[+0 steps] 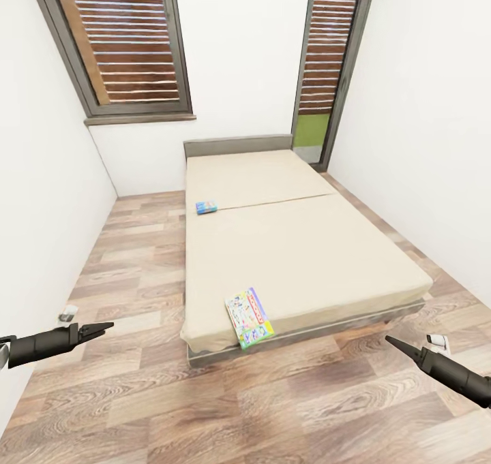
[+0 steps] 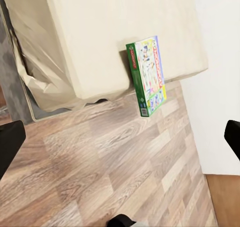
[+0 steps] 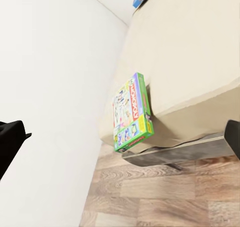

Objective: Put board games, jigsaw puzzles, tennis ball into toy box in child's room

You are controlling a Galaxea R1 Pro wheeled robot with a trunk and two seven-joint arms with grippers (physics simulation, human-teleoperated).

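On the beige bed (image 1: 300, 246), two board games: a white, green-edged cartoon game box (image 1: 249, 317) flat at the near left corner, overhanging the foot edge, and a small light blue game box (image 1: 206, 207) far up along the left edge, near the seam across the mattress. Around the bed, wood-plank floor (image 1: 204, 409), white walls, and two dark-framed windows (image 1: 129, 48) with slatted screens behind the grey headboard (image 1: 239, 145). Low at either side, above the floor and well apart from the bed, left gripper (image 1: 95, 329) and right gripper (image 1: 402, 346), both grasping nothing, fingers spread wide in the wrist views.
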